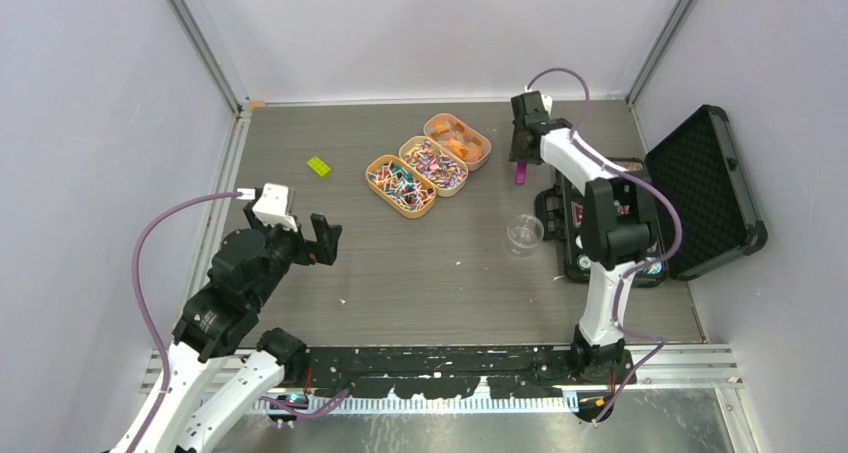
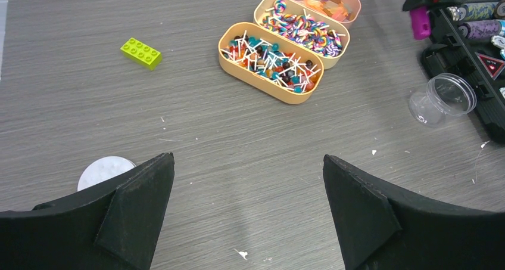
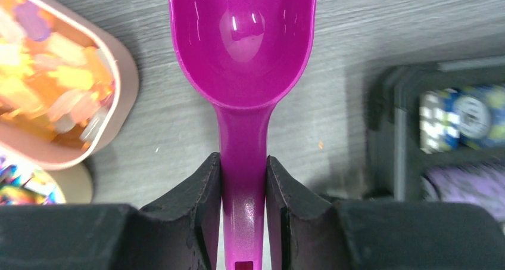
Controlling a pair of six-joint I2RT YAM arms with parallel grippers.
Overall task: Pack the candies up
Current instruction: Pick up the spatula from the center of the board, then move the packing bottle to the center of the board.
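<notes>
shows a grey wood-grain table (image 1: 420,273) from above, with two arms bolted at its near edge. grips a magenta scoop (image 3: 241,37) by the handle in the right gripper (image 3: 244,177), jaws drawn narrow and pressed against both sides of the stem, bowl empty and facing up, over the far right part of the table. finds the candies (image 2: 271,60) heaped in three oval trays (image 2: 280,92) set side by side near the middle of the far edge, just left of the scoop. places a clear jar (image 1: 524,233), lid off and apparently empty, upright or tipped being hard to tell, right of centre, just beside an open black case (image 1: 700,183) of poker chips (image 3: 470,112) along the right edge. leaves the left gripper (image 2: 247,204) spread wide and holding nothing, high over the left part of the table, with a white disc (image 2: 104,170), probably the jar's lid, below it and a green brick (image 2: 141,52) toward the far left. looks like the scooping step, with nothing packed yet. to do it well: swing the scoop left over a tray, dip its lip at a shallow angle, and push along the tray's length rather than across, to avoid shoving or tipping the light tray. level the bowl before lifting to avoid spills. consider bringing the idle left gripper to the jar to steady it before pouring.
</notes>
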